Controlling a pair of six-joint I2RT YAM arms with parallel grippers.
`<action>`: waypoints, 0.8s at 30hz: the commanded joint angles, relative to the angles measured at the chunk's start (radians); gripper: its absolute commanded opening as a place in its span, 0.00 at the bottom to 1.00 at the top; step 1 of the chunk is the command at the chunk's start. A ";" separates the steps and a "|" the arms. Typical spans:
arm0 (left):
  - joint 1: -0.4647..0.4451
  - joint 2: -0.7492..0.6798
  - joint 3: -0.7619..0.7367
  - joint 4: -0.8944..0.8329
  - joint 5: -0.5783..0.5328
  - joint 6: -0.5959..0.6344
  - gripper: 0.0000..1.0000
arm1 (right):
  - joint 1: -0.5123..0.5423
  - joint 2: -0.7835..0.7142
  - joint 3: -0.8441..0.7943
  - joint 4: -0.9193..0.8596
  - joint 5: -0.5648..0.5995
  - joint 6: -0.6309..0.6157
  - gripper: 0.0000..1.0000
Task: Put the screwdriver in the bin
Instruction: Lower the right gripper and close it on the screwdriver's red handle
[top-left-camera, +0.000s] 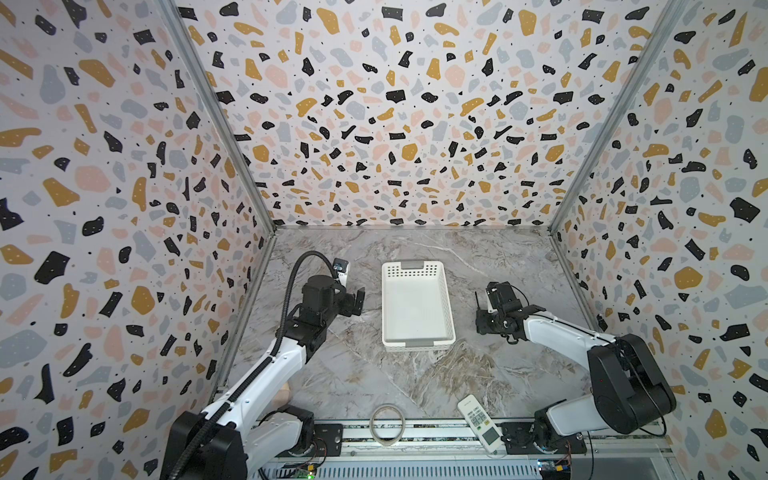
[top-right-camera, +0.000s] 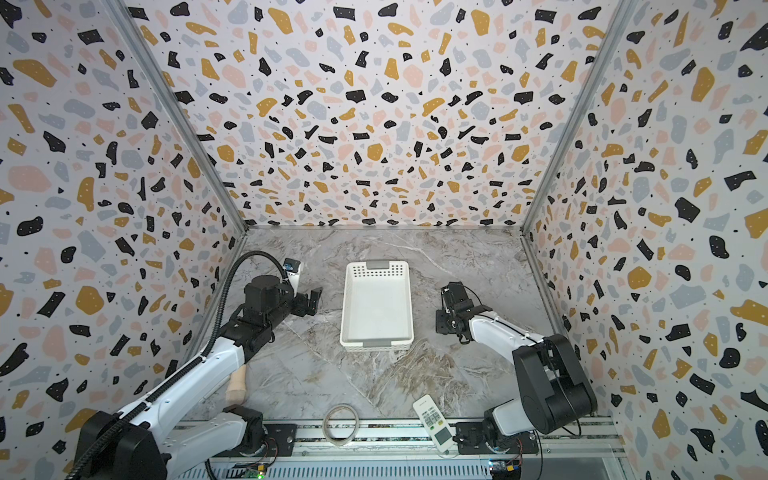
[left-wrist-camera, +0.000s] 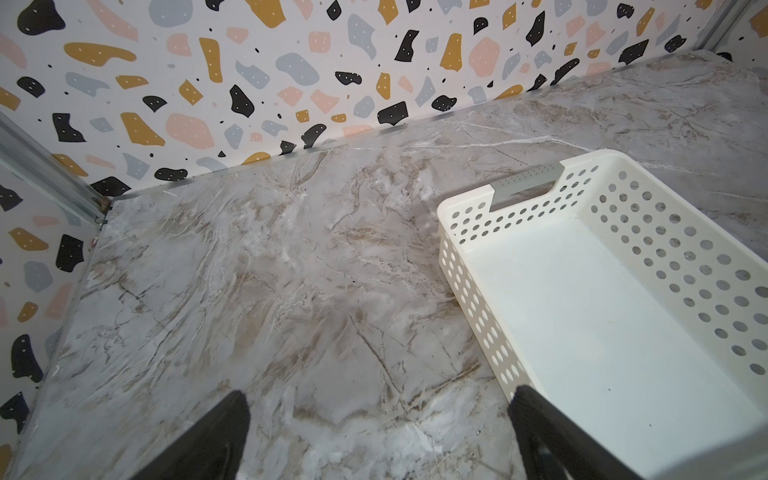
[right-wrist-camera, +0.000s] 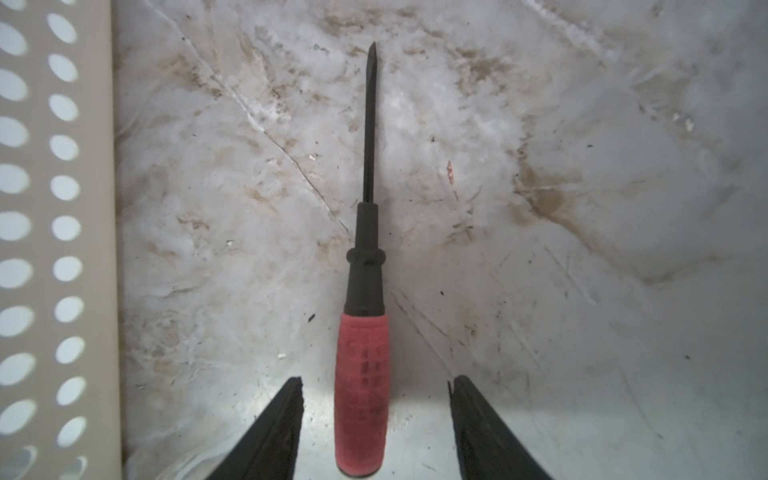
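The screwdriver (right-wrist-camera: 362, 291), with ribbed red handle, black collar and thin dark shaft, lies flat on the veined marble table (top-left-camera: 374, 374). The left gripper (left-wrist-camera: 378, 392) gapes, holding nothing. The perforated white plastic bin (top-left-camera: 411, 272) sits mid-table. Just right of it, the right gripper (right-wrist-camera: 375, 379) straddles the handle, jaws apart, not touching.

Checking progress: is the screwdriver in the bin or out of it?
Out. The screwdriver lies flat on the table beside the bin, between the right gripper's parted jaws; the bin's floor is bare.
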 joint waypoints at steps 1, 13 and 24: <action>-0.007 -0.005 0.027 0.000 -0.031 0.014 1.00 | 0.005 0.026 0.040 -0.002 0.018 -0.019 0.54; -0.024 0.000 0.026 -0.011 -0.065 0.019 1.00 | 0.017 0.100 0.082 0.009 -0.006 -0.036 0.40; -0.026 -0.005 0.031 -0.020 -0.086 0.021 1.00 | 0.020 0.109 0.077 0.005 -0.010 -0.022 0.34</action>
